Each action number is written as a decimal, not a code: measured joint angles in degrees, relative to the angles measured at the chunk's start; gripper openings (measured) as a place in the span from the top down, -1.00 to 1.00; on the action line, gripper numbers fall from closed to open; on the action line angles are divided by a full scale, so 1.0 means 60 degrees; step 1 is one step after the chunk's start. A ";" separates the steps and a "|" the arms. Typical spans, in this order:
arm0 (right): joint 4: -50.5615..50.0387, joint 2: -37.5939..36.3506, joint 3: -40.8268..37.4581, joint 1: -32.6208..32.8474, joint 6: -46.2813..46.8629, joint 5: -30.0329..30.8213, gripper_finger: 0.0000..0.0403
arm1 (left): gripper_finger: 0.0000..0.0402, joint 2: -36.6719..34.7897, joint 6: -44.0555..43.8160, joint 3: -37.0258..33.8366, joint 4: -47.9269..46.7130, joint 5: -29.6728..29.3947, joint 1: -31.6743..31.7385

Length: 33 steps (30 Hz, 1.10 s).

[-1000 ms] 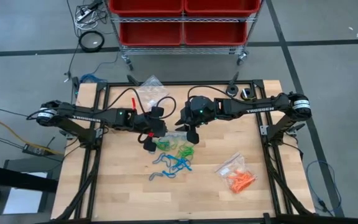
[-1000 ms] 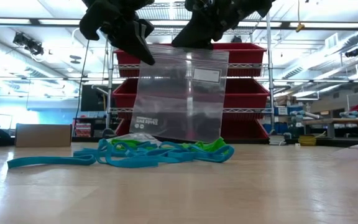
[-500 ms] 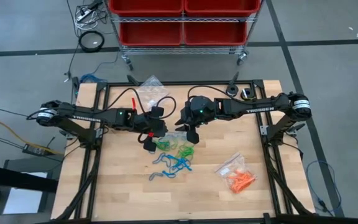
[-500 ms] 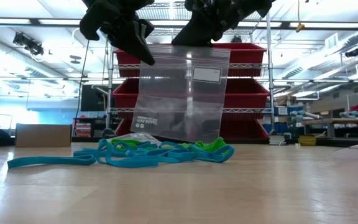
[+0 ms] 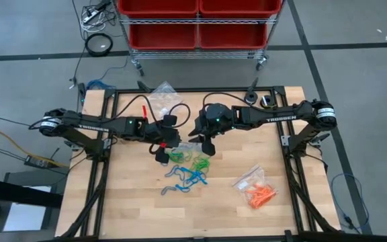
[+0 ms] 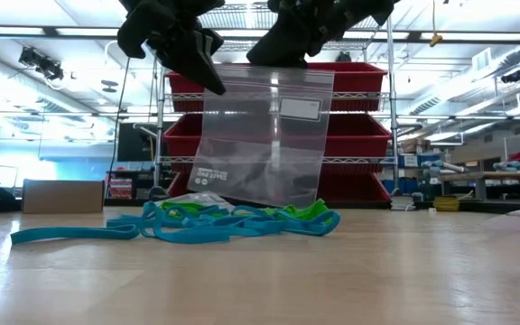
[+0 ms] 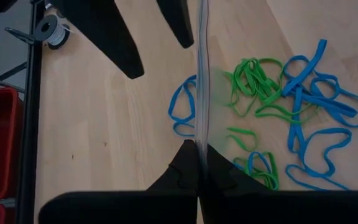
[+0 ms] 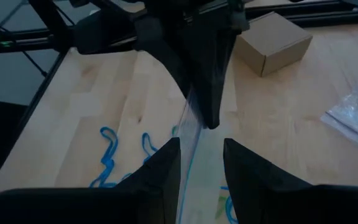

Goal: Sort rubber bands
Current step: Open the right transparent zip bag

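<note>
Rubber bands (image 6: 224, 221): thin blue and green loops tangled flat on the table (image 5: 133, 202) mid-board; a bagged orange batch (image 5: 259, 194) lies to the near right. Above the pile hangs a clear zip bag (image 6: 264, 135). Left gripper (image 6: 208, 74) fingers are pressed together, pinching the bag's top left corner; right gripper (image 6: 278, 56) meets the top edge, fingers partly spread, grip unclear.

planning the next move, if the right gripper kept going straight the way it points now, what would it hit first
Most likely the clear bag hanging between its fingers, then the left gripper pinching the bag's far edge. The right gripper points along the bag toward it, though depth is hard to judge.
</note>
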 joint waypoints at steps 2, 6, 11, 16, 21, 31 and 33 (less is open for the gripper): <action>-0.0004 0.0000 -0.0001 0.0004 0.0022 -0.0014 0.45 | 1.00 0.0000 0.0000 0.0000 0.0013 -0.0006 0.0000; -0.0071 0.0000 -0.0001 0.0005 0.0109 -0.0192 0.45 | 1.00 0.0000 -0.0004 0.0000 0.0082 -0.0131 0.0000; -0.0147 0.0000 0.0000 0.0041 0.0113 -0.0131 0.45 | 1.00 0.0000 -0.0004 0.0000 0.0080 -0.0131 0.0000; -0.0488 0.0000 0.0002 0.0044 0.0113 -0.0101 0.45 | 1.00 0.0000 -0.0007 0.0000 0.0085 -0.0131 0.0000; -0.0514 0.0000 0.0002 0.0057 0.0117 -0.0032 0.45 | 1.00 0.0000 -0.0010 -0.0002 0.0224 -0.0128 0.0000; -0.0470 0.0000 0.0002 0.0062 0.0117 -0.0028 0.45 | 1.00 0.0000 -0.0011 -0.0003 0.0245 -0.0127 0.0000; -0.0474 0.0000 0.0002 0.0062 0.0117 -0.0028 0.45 | 1.00 0.0000 -0.0011 -0.0001 0.0244 -0.0124 0.0000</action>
